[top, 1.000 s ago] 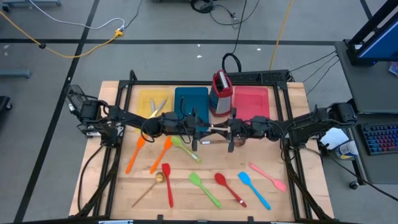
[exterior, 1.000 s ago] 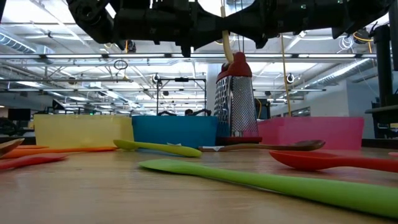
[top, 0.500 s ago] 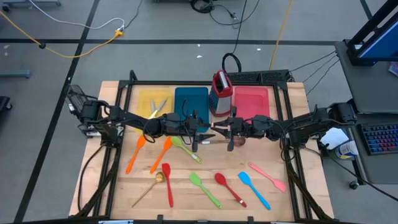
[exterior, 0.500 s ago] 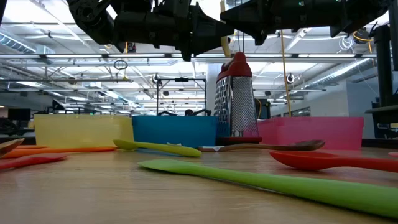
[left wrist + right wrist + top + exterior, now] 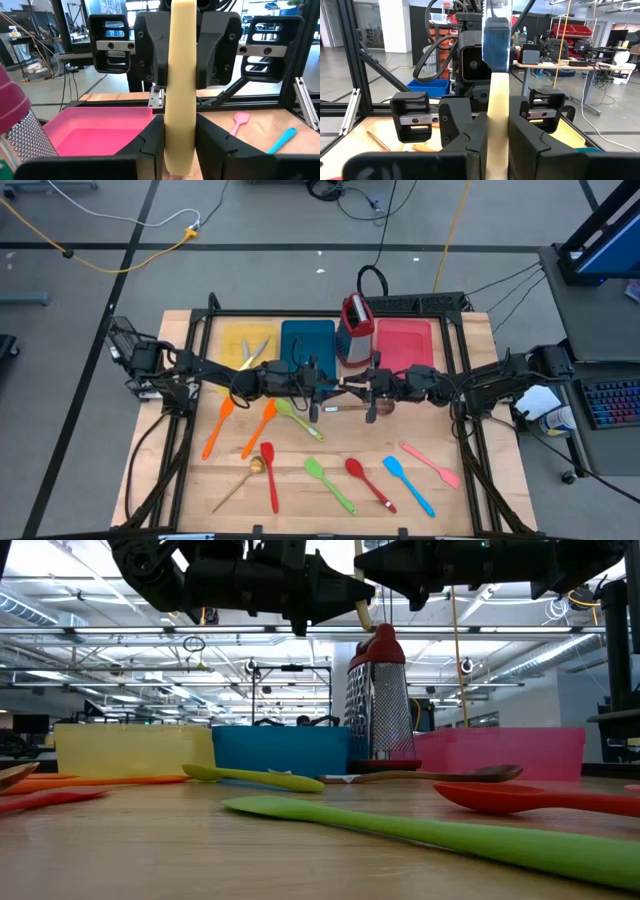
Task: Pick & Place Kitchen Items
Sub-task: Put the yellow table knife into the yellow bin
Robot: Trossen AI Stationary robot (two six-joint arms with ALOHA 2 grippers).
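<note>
A cream-handled piece of cutlery (image 5: 348, 384) is held in the air over the table's middle, between my two grippers, which face each other. In the right wrist view its cream handle (image 5: 498, 115) rises into a shiny metal part (image 5: 496, 35). My left gripper (image 5: 333, 385) comes from the table's left and my right gripper (image 5: 366, 386) from the right, each shut on the handle. Orange (image 5: 218, 428), green (image 5: 300, 420), red (image 5: 270, 475), blue (image 5: 408, 485) and pink (image 5: 430, 463) utensils lie flat on the wood. My left gripper pinches the cream handle near its rounded lower end (image 5: 179, 150) between the two fingers (image 5: 150, 147), coming level from the table's left, across the handle. The cutlery is lifted clear and stands roughly upright. My right gripper pinches the cream handle (image 5: 498, 140) between its fingers (image 5: 475, 145), coming level from the table's right, across the handle. The metal part points up above the hold.
Yellow (image 5: 247, 345), blue (image 5: 307, 340) and pink (image 5: 405, 342) trays line the far side, with a red-topped box grater (image 5: 355, 330) between blue and pink. Cutlery lies in the yellow tray (image 5: 253, 353). A brown wooden spoon (image 5: 385, 405) lies under the right arm.
My left gripper has closed on the cutlery held by my right gripper, and now stands around its handle. In the low view less of the handle hangs below the grippers than a second ago.
</note>
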